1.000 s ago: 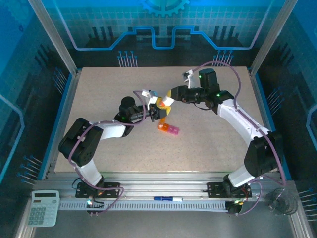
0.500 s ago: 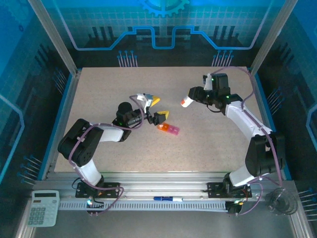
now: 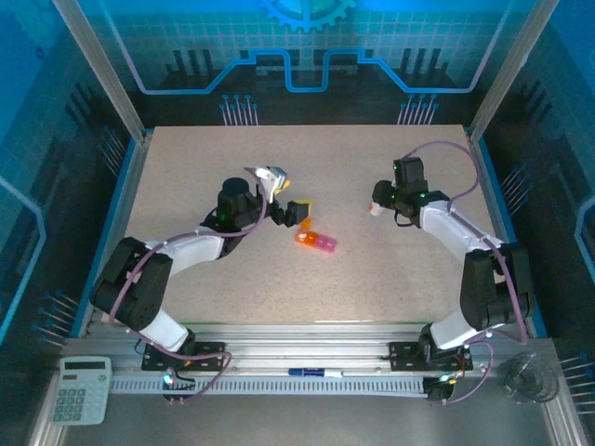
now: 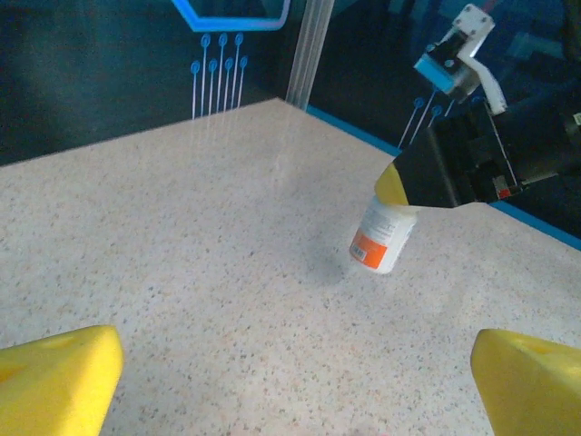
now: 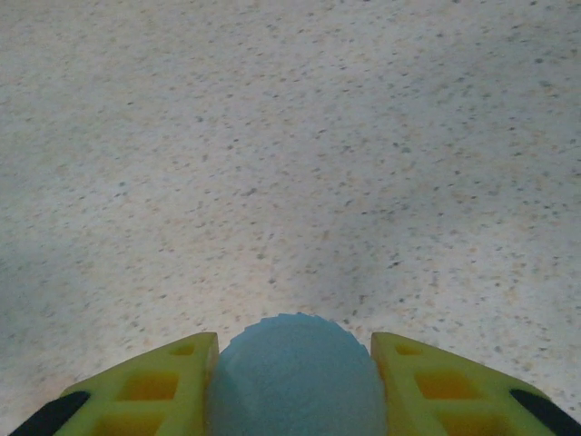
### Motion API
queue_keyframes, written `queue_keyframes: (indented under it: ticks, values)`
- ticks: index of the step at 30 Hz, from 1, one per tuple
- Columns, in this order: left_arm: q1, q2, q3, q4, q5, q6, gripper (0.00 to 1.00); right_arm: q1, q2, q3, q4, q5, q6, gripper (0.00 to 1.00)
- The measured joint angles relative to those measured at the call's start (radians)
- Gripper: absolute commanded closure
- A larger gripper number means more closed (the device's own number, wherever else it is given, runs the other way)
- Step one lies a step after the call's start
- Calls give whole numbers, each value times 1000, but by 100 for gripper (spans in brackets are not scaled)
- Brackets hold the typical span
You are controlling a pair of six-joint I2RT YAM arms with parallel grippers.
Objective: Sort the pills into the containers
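Note:
The containers point(image 3: 316, 242), a short strip with two orange compartments and pink ones beside them, lie mid-table. My left gripper point(image 3: 297, 213) hovers just behind the strip's orange end. In the left wrist view its yellow fingertips point(image 4: 56, 381) stand far apart with bare table between them, so the left gripper point(image 4: 295, 404) is open. My right gripper point(image 3: 382, 205) is shut on the small white bottle point(image 3: 376, 201) at the right of the table. The bottle point(image 4: 384, 238), white with an orange label, hangs tilted just above the tabletop. Its ribbed end point(image 5: 295, 381) sits between the right gripper's point(image 5: 295, 350) yellow fingers point(image 5: 154, 386).
The speckled tabletop point(image 3: 204, 279) has raised blue edges and metal corner posts point(image 3: 139, 139). A calculator point(image 3: 81, 389) and a pen point(image 3: 314, 373) lie on the rail in front of the table.
The two grippers, close together above the strip a second ago, have parted. The right arm carried the white bottle away to the right and lower. The left gripper stayed near the strip.

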Motion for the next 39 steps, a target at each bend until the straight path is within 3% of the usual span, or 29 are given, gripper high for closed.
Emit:
queue_keyframes:
  ticks: [7, 19, 28, 39]
  values:
    - [0, -2, 140, -290, -53, 11, 1, 0, 8, -82, 84, 69, 7, 79]
    - [1, -6, 145, -414, -109, 14, 1, 1, 71, -113, 167, 103, 8, 75]
    - [1, -70, 113, -366, -220, -18, 1, 8, 77, -134, 226, 103, 7, 62]
    - [1, -137, -24, -139, -392, -85, 1, 14, 76, -136, 180, 95, -11, 34]
